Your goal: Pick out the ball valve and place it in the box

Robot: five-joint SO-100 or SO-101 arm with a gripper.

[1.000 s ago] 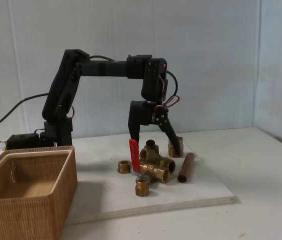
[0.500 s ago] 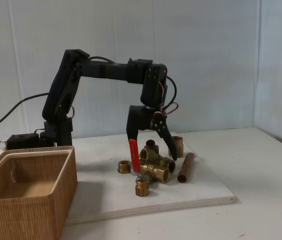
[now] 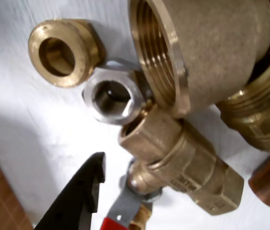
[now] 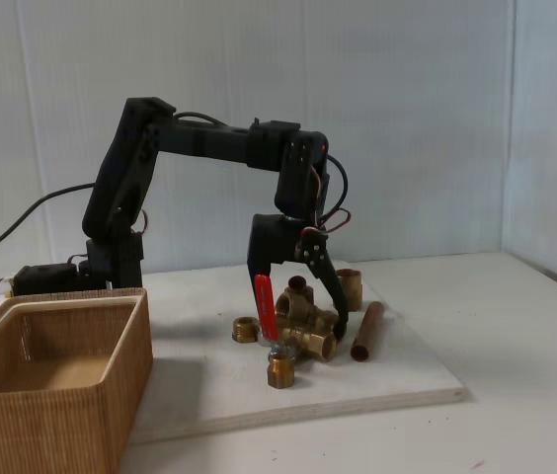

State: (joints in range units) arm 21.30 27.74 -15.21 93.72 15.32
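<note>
Change since a second ago: lower now, the pincer [image 4: 298,308] has dropped from above the fittings until its two black fingers straddle the heap; the fittings themselves have not shifted.
Pincer: fingers spread apart, gripping nothing; one finger stands beside the red lever and the other on the far side of the brass cluster in the fixed view. In the wrist view one black fingertip [image 3: 84,191] shows just beside the valve stem.
Ball valve: the ball valve [image 3: 183,160] lies on the white board [image 4: 387,380], red lever [image 4: 266,308] pointing up, touching a larger brass fitting [image 3: 207,45] and a silver nut [image 3: 112,98].
Other parts near the valve: a small brass ring [image 3: 61,50], a copper tube [image 4: 366,331], a brass nut [image 4: 279,371] just in front.
Box: the box [image 4: 111,395] sits on the bench well to the left of the valve in the fixed view, and looks empty.
Done: approach and descent around the valve.
Left: closing on the valve, lifting it free of its neighbours, carrying it to the box, releasing.
</note>
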